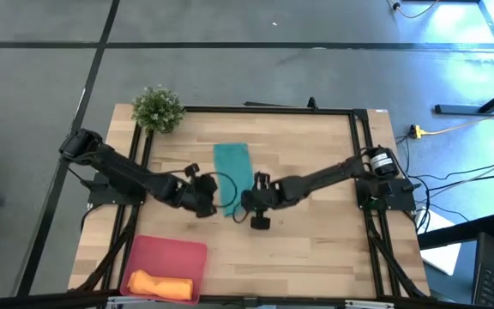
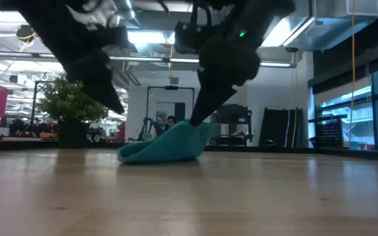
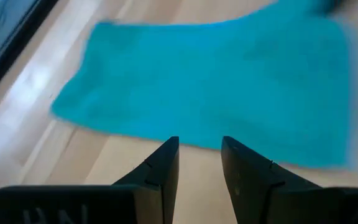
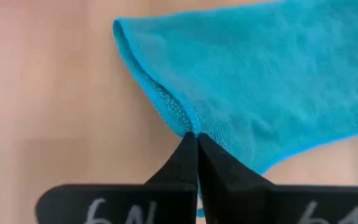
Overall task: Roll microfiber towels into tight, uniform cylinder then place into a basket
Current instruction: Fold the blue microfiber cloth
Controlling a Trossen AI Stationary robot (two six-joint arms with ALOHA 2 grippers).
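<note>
The soft, limp teal microfiber towel (image 4: 272, 81) lies on the wooden table (image 1: 316, 249) directly ahead of the right gripper (image 4: 196, 144), which pinches its folded corner, so it should drape and slip unless gripped at hemmed edges, while the left gripper (image 3: 199, 149) hovers narrowly parted beside it.

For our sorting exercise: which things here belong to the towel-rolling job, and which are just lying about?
Belongs to the job:
teal towel, pinched by the right gripper
orange towel, lying in the basket
pink basket
left gripper, open beside the teal towel

Just lying about:
potted plant
</note>
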